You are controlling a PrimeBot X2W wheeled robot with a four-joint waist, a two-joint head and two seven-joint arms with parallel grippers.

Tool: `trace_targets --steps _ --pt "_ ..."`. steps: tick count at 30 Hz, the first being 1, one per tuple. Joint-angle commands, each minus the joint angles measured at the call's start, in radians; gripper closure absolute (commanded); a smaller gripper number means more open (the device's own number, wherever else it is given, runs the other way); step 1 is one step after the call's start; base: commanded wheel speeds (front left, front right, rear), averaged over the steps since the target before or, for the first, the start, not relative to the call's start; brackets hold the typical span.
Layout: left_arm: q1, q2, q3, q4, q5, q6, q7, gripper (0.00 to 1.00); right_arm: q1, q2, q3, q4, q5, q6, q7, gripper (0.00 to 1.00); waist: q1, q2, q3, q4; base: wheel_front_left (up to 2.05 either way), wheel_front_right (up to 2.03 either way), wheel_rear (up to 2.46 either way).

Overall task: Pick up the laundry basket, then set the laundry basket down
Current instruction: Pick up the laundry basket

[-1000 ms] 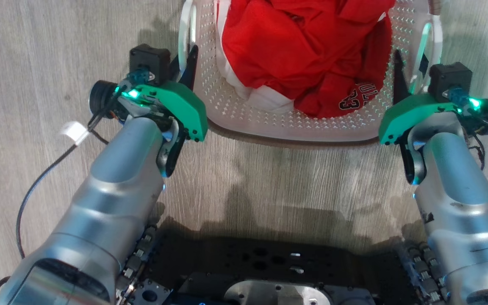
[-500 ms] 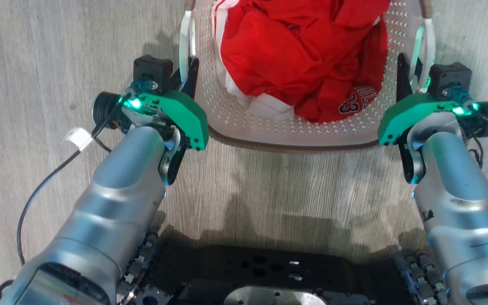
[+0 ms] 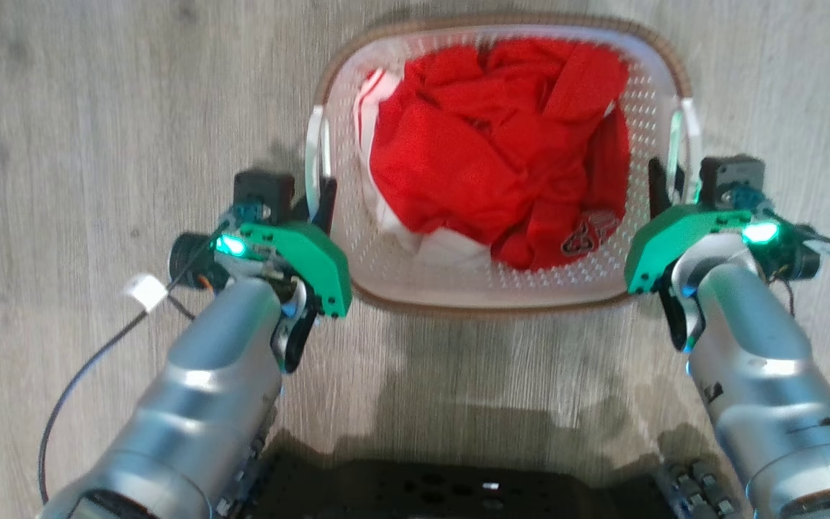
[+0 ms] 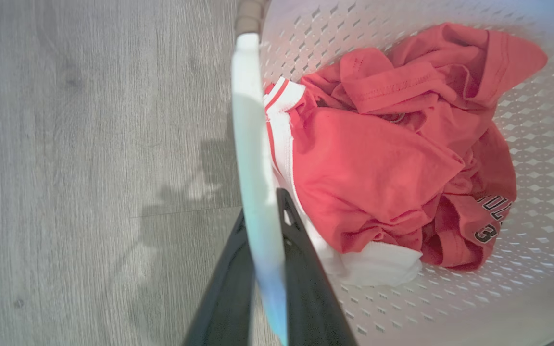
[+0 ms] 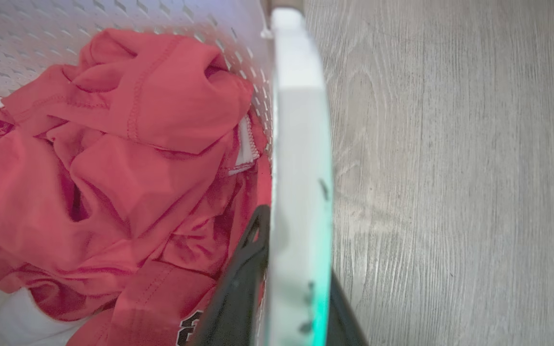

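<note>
laundry basket (image 3: 389,268) holds red clothes (image 3: 487,166) (crumpled)

1. The laundry basket (image 3: 458,282) is a rounded-rectangular white tub with perforated walls and a brown woven-look rim (image 3: 487,308)
2. It sits upright, mouth up, far and central over the grey wood floor (image 3: 98,108)
3. Thin white left handle (image 3: 312,155) and right handle (image 3: 689,133) stand raised at its sides
4. Crumpled red clothing (image 3: 487,173) with white trim lies inside
</note>
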Motion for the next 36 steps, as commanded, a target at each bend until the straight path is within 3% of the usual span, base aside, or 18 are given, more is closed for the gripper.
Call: trace_targets --steps 1,17,36 --pt "0.042 0.025 0.019 -0.001 -0.015 0.004 -0.01 1.0 0.053 0.018 0.036 0.018 0.013 0.0 -0.011 1.0 0.0 -0.0001 -0.048 -0.011 0.0 0.0 0.0" --pt "0.202 0.025 -0.034 0.124 -0.107 -0.018 -0.01 1.0 0.138 0.018 0.254 0.232 0.237 0.0 0.0 1.0 0.0 -0.0001 -0.285 -0.053 0.0 0.0 0.0" --pt "0.341 0.025 -0.168 0.232 -0.247 -0.043 0.083 1.0 0.281 0.018 0.501 0.273 0.481 0.0 0.14 1.0 0.0 -0.0001 -0.569 -0.09 0.0 0.0 0.0"
